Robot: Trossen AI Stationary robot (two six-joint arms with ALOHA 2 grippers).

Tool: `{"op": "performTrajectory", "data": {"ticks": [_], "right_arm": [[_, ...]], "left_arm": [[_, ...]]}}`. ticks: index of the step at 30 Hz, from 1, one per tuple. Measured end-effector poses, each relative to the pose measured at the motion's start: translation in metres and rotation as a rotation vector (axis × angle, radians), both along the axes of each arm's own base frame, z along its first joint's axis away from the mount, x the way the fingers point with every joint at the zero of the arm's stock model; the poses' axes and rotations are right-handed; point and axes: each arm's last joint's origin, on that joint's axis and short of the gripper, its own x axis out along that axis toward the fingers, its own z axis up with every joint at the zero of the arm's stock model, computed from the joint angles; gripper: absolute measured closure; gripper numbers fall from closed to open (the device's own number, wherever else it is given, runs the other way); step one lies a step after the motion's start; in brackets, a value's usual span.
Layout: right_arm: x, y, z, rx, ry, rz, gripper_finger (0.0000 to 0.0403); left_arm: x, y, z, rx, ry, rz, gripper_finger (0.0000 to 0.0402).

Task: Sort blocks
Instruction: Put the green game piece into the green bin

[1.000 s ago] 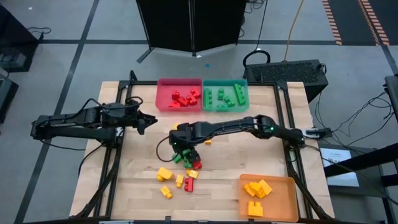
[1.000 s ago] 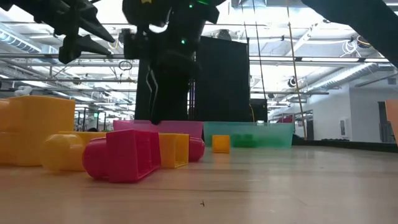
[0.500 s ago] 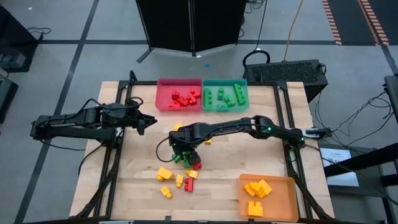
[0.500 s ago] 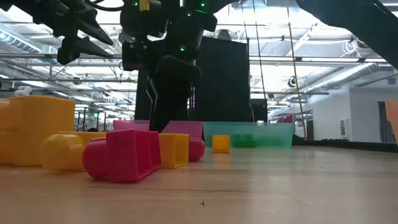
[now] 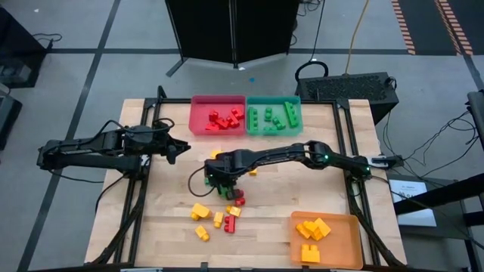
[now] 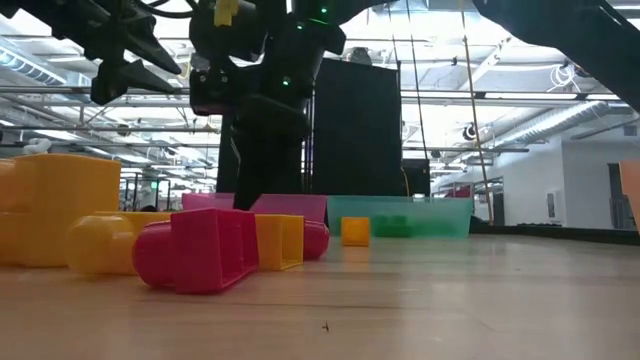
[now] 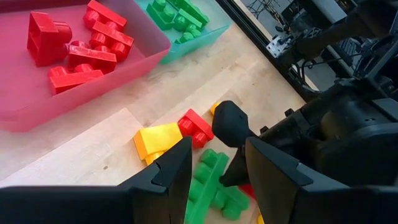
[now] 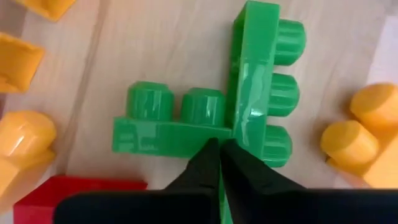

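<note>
Since a second ago my right gripper (image 5: pixel 220 183) has edged slightly away from the red tray (image 5: pixel 198 113). I see my left gripper (image 5: pixel 180 149) left of it, fingers narrowly parted. Right fingers (image 8: pixel 208 163) pressed together against green blocks (image 8: pixel 211 118).

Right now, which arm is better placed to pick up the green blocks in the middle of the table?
The right: its gripper is directly over the green blocks, while the left gripper waits apart, beside them.
</note>
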Motion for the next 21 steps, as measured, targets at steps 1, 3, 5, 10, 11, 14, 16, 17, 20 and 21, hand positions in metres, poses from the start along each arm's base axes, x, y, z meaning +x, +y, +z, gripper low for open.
{"op": "performTrajectory", "data": {"ticks": [1, 3, 5, 10, 11, 14, 16, 17, 20, 21], "right_arm": [[0.000, 0.000, 0.005, 0.001, -0.004, -0.022, 0.0385], [0.001, -0.001, 0.011, -0.010, -0.004, -0.056, 0.0372], [0.000, -0.002, 0.019, -0.037, 0.001, -0.080, 0.0362], [0.000, 0.000, 0.048, -0.032, -0.043, -0.081, 0.0348], [-0.001, 0.001, 0.054, -0.031, -0.045, -0.080, 0.0345], [-0.007, 0.000, 0.060, -0.005, -0.004, -0.081, 0.0330], [-0.008, -0.002, 0.052, 0.034, 0.034, -0.073, 0.0312], [-0.008, -0.002, 0.047, 0.053, 0.042, -0.071, 0.0300], [-0.008, -0.002, 0.039, 0.070, 0.045, -0.079, 0.0257], [-0.008, -0.002, 0.037, 0.069, 0.044, -0.079, 0.0241]], "left_arm": [[0.000, 0.000, 0.000, 0.000, 0.000, 0.000, 0.0249], [0.000, 0.000, 0.000, 0.000, 0.002, 0.000, 0.0249], [0.000, 0.000, 0.000, 0.000, 0.004, 0.000, 0.0249], [-0.001, 0.000, -0.001, -0.007, 0.015, -0.010, 0.0249], [-0.001, -0.001, -0.002, -0.008, 0.019, -0.011, 0.0249], [-0.002, -0.001, -0.003, -0.011, 0.036, -0.014, 0.0249], [-0.002, -0.001, -0.003, -0.015, 0.036, -0.021, 0.0249], [-0.002, -0.001, -0.003, -0.015, 0.036, -0.021, 0.0249], [-0.002, -0.001, -0.003, -0.015, 0.035, -0.022, 0.0249], [-0.002, -0.001, -0.003, -0.015, 0.035, -0.022, 0.0249]]}}
